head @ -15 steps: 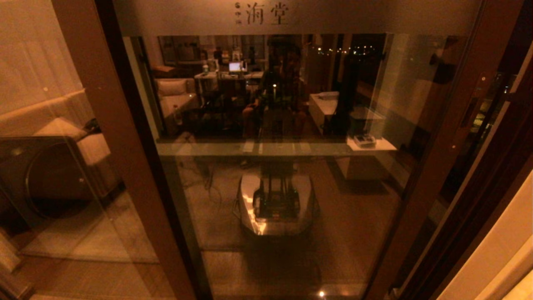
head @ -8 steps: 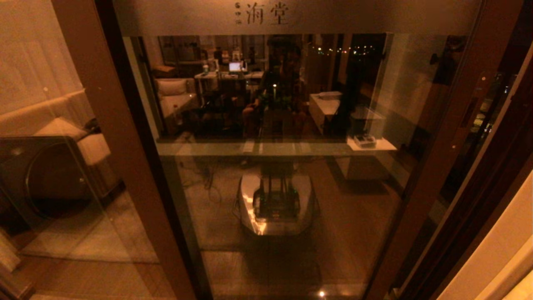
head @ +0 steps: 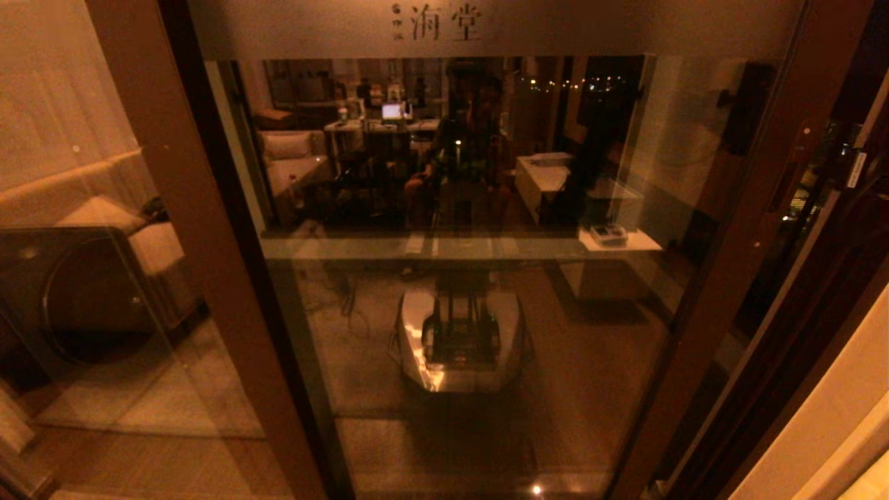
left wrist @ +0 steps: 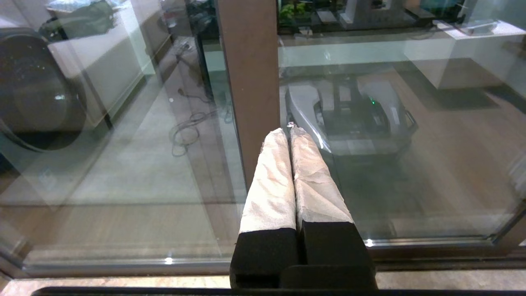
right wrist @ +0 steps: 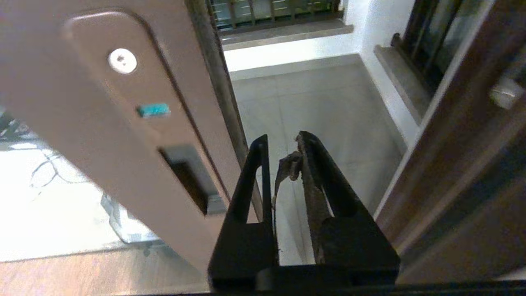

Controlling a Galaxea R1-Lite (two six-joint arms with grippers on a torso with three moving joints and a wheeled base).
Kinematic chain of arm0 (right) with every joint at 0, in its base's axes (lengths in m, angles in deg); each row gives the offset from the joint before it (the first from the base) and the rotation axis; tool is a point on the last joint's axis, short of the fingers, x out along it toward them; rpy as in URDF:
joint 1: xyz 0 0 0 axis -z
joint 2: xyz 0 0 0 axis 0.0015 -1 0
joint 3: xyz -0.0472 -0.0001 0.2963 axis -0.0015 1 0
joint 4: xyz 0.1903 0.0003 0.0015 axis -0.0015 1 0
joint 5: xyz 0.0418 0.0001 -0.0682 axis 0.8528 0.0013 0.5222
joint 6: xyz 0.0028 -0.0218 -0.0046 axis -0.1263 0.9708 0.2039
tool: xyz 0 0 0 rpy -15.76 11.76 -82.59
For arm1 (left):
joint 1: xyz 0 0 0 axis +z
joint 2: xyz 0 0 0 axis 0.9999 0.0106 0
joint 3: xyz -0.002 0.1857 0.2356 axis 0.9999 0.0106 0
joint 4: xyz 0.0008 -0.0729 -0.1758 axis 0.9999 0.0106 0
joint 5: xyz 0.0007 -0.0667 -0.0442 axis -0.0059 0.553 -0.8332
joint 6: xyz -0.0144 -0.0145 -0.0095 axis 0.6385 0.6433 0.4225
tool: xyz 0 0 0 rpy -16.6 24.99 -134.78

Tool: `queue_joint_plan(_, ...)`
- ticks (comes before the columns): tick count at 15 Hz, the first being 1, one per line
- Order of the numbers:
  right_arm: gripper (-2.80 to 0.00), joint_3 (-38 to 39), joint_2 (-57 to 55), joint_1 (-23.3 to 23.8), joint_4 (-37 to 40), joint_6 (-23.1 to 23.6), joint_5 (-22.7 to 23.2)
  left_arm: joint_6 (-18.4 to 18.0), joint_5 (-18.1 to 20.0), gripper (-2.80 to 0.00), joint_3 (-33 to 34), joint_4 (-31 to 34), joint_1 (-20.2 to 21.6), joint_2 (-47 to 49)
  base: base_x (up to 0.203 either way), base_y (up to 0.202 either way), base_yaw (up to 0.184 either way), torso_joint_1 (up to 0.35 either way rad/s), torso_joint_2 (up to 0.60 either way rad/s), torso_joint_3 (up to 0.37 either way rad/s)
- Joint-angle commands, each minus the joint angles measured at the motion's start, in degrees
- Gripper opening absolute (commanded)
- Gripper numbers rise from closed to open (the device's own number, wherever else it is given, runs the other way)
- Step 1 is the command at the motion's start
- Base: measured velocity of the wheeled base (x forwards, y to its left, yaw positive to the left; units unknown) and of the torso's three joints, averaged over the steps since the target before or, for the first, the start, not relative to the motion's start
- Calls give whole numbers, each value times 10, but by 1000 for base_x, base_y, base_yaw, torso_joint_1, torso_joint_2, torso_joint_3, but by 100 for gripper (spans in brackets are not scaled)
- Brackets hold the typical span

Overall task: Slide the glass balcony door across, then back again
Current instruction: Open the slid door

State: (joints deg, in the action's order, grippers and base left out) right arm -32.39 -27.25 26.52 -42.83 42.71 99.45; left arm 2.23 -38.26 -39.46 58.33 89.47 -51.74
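The glass balcony door (head: 472,292) fills the head view, with a frosted band of characters (head: 444,24) on top. Its right stile (head: 757,229) carries the slim lock plate (head: 781,187). In the right wrist view the lock plate (right wrist: 135,111) and its recessed pull (right wrist: 189,176) are close by. My right gripper (right wrist: 283,139) stands just past the stile's edge, in the gap to the balcony, open a little and holding nothing. My left gripper (left wrist: 289,129) is shut and empty, pointing at the brown left stile (left wrist: 250,82).
A fixed glass panel showing a sofa (head: 83,201) and a dark round appliance (head: 76,298) is on the left. Right of the gap rises the dark door jamb (right wrist: 472,164). Beyond lie the tiled balcony floor (right wrist: 328,102) and a barred window (right wrist: 279,10).
The door has not visibly shifted. At the right edge of the head view a dark shape with a white tag has come up, and its reflection in the glass has grown.
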Motion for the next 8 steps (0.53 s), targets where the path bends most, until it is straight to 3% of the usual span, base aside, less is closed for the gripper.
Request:
queue_joint_plan(1,-280,-16,-30,-7,-1,0,-5,0,0,-280,0,1,0,0,0,0,0,0,0,0)
queue_joint_plan(3,-280,-31,-45,-13,-1,0,-28,0,0,-280,0,0,0,0,0,0,0,0,0,0)
queue_joint_plan(8,-280,-35,-52,-43,-1,-11,-29,0,0,-280,1,0,0,0,0,0,0,0,0,0)
